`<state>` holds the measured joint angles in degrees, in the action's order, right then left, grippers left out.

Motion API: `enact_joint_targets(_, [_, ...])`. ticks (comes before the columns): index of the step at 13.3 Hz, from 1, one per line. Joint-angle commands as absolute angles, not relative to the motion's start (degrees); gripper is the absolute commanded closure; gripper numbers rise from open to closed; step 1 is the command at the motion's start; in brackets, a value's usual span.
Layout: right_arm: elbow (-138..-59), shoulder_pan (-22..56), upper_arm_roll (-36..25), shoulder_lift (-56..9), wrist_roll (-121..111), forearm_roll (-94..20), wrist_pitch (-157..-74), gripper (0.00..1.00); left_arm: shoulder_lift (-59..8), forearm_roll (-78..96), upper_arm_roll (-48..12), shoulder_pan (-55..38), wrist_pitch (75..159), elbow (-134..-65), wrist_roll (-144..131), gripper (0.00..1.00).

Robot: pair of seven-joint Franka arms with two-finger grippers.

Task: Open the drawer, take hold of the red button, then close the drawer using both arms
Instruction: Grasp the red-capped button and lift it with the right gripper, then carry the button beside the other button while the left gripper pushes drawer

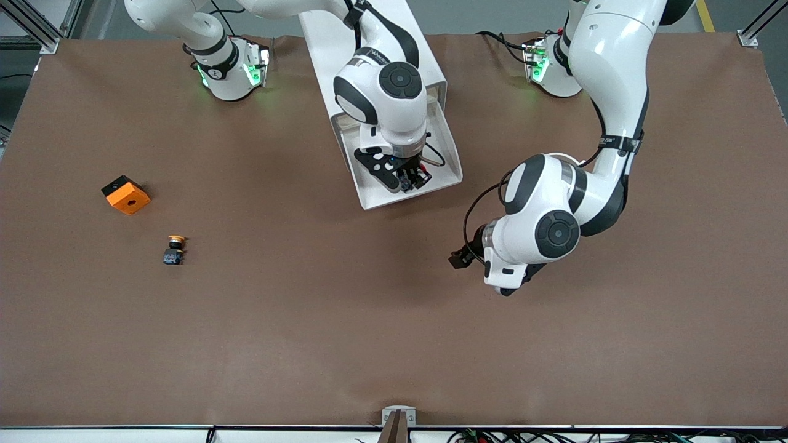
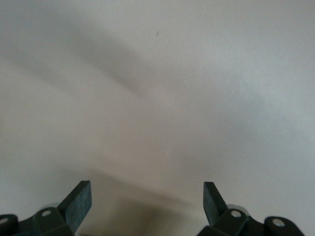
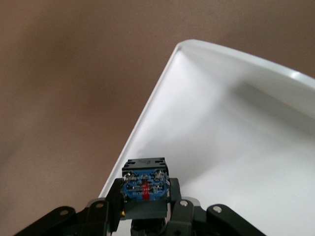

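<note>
The drawer [image 1: 454, 161] stands pulled out of the white cabinet [image 1: 369, 37] toward the front camera. My right gripper [image 1: 409, 178] hangs over the open drawer's front end, shut on the button [image 3: 145, 184]. The button's black-and-blue body sits between the fingers [image 3: 178, 192], and its cap is mostly hidden. The drawer's white floor and rim [image 3: 147, 118] lie just below it. My left gripper [image 1: 458, 257] is well above the table, nearer to the front camera than the drawer and toward the left arm's end. It is open [image 2: 147, 189] and empty, and a pale blurred surface fills its view.
An orange cube with a hole [image 1: 126, 194] and a yellow-capped button [image 1: 175, 249] lie on the brown table toward the right arm's end. The left arm's elbow [image 1: 554, 215] hangs over the table beside the drawer.
</note>
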<state>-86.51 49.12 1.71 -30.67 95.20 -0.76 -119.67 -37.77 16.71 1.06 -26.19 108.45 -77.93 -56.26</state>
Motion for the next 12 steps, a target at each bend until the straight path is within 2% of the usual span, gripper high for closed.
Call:
enact_joint_targets(1, [-76.33, 44.06, 1.67, -29.88, 85.29, -6.14, -107.02, 1.0, -36.3, 12.58, 0.97, -26.72, 110.04, -79.72, -55.37, 0.0])
enact_joint_targets(3, [-72.79, 39.05, 1.67, -29.36, 76.34, -6.5, -99.35, 1.0, -36.3, 11.87, 0.97, -26.72, 110.04, -79.89, -54.06, 0.0])
enact_joint_targets(6, [-75.13, 31.58, 0.97, -25.67, 56.76, -5.63, -94.49, 1.0, -35.25, 10.12, 0.97, -28.12, 110.56, -82.52, -52.56, 0.0])
enact_joint_targets(10, [-82.33, 23.31, 1.05, -23.13, 36.78, -1.24, -98.33, 1.0, -31.74, 7.91, 0.53, -32.51, 112.85, -88.93, -52.56, 0.0])
enact_joint_targets(12, [-93.62, 18.75, 1.05, -19.45, 28.08, -1.14, -108.13, 1.0, -31.2, 8.0, 0.44, -36.02, 112.76, -89.82, -53.26, 0.0])
